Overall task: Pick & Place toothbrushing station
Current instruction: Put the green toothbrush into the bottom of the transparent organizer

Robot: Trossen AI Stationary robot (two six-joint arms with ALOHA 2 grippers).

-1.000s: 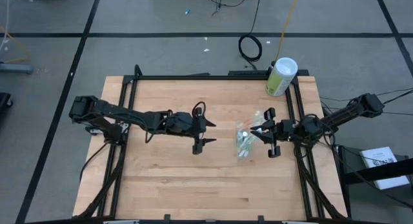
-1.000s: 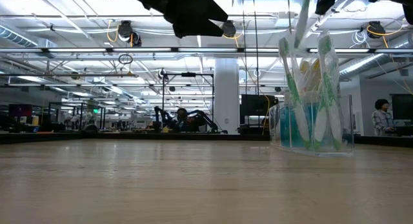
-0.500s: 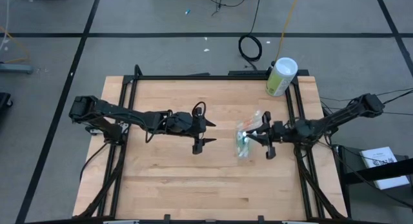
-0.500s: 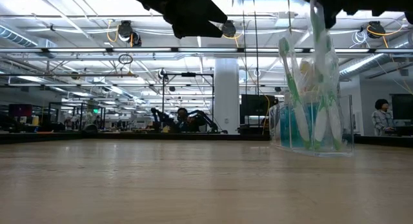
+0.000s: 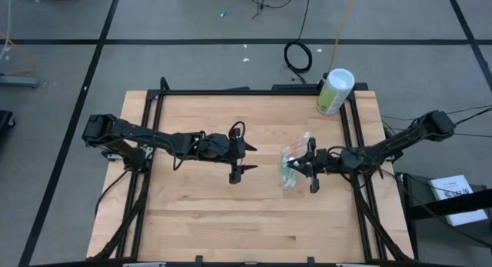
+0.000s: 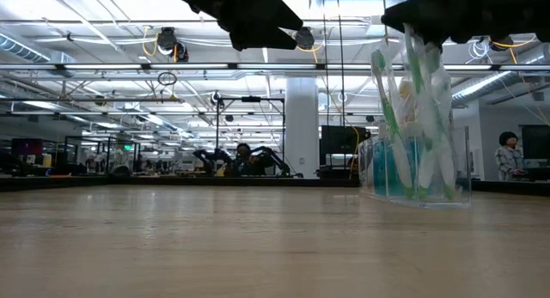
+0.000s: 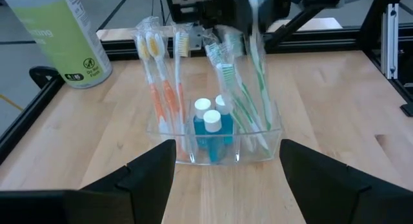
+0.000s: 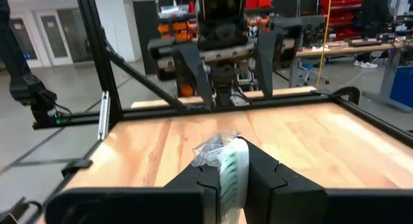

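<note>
Right gripper [image 5: 305,165]: clamped on a wrapped green-and-white toothbrush [image 8: 231,161] over the clear plastic cup [image 7: 213,143] | left gripper [image 5: 240,159]: apart, mid-desk [image 5: 200,213].

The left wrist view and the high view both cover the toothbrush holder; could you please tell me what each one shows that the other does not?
Only the left wrist view shows the contents: orange toothbrushes, green toothbrushes and white-capped teal tubes standing in the clear container. Only the high view shows both whole arms; the left gripper is open and apart from the holder, and the right gripper is shut on a wrapped green toothbrush above the holder. Both show the wooden table and the pale-green canister.
</note>
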